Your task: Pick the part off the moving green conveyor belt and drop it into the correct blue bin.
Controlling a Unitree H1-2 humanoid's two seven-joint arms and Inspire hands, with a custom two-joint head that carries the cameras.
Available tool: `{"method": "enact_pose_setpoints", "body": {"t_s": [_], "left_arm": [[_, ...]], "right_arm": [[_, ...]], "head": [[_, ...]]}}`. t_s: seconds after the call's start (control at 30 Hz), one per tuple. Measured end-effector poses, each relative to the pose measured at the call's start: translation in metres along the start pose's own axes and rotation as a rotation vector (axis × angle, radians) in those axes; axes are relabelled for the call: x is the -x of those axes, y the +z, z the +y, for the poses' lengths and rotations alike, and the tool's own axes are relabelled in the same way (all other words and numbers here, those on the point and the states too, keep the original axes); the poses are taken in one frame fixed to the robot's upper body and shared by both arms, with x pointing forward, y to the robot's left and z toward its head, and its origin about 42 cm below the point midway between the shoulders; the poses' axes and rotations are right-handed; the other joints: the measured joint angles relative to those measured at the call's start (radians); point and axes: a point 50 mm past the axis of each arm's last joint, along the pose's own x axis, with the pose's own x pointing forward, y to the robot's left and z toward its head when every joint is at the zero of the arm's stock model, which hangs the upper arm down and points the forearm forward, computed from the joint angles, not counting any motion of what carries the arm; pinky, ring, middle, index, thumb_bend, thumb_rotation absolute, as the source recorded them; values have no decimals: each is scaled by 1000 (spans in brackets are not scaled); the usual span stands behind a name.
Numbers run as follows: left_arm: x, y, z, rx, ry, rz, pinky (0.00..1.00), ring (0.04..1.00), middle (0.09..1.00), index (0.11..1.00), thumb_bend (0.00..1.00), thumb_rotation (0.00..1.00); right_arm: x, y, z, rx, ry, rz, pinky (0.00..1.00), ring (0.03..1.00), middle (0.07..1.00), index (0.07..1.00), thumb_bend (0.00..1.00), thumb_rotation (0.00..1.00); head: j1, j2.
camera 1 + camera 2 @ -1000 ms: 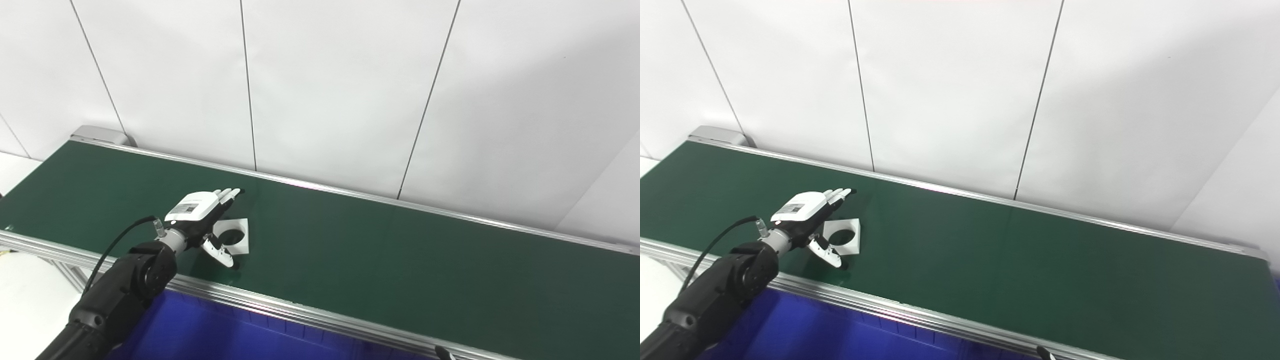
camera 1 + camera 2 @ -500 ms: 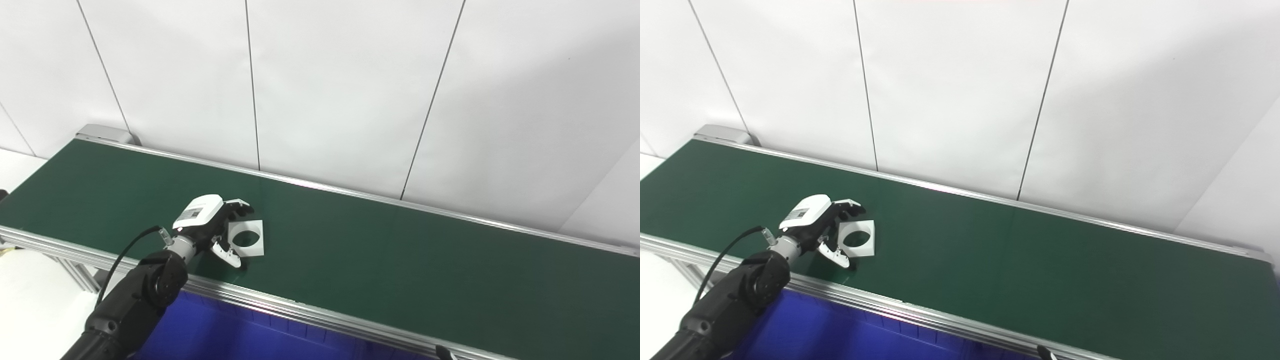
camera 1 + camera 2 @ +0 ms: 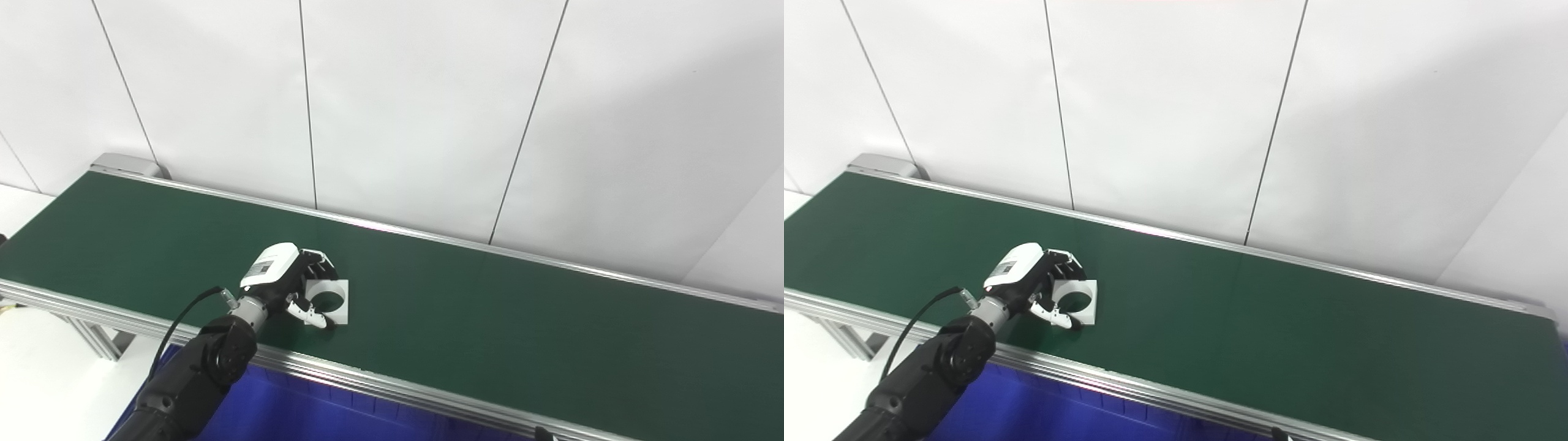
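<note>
A flat white square part (image 3: 342, 315) with a round hole lies on the green conveyor belt (image 3: 490, 318), near its front edge and left of centre. My left hand (image 3: 283, 280) reaches over it from the left. Its fingers (image 3: 318, 260) curl down over the part's far left corner, and the thumb (image 3: 309, 315) presses at the near left edge. The hand is still closing on the part, which still rests flat on the belt. In the right eye view the same part (image 3: 1090, 315) and left hand (image 3: 1020, 272) appear. My right hand is barely seen.
A blue bin (image 3: 294, 410) sits below the belt's front aluminium rail (image 3: 398, 389), directly under my left arm. A white panelled wall (image 3: 429, 110) stands close behind the belt. A small dark tip (image 3: 539, 432) pokes in at the bottom edge.
The part has travelled right along the belt and my left hand has followed it. The fingers, straight a second ago, have curled down onto the part and the thumb has closed in.
</note>
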Motion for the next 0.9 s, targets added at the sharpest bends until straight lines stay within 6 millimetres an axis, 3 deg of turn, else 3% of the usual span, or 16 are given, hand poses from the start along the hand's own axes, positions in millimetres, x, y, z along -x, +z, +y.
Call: {"method": "enact_pose_setpoints", "body": {"t_s": [0.13,0.33,0.57,0.9], "left_arm": [[14,9,11,60,53,-33,409,476,450,528,513,0],[39,27,38,230,199,-125,381,441,437,536,511,0],[58,40,36,399,174,-200,372,436,454,530,512,0],[83,44,25,452,84,-354,343,410,455,519,514,0]], "right_arm": [[0,2,1,-1,-7,-6,759,865,911,914,831,366],[-2,8,3,-10,-21,-24,804,892,909,901,854,375],[0,15,5,16,-24,-41,780,872,891,890,870,384],[0,26,12,20,-41,-51,799,880,887,885,885,415]], "head": [[-37,14],[-104,35],[-187,61],[-308,133]]}}
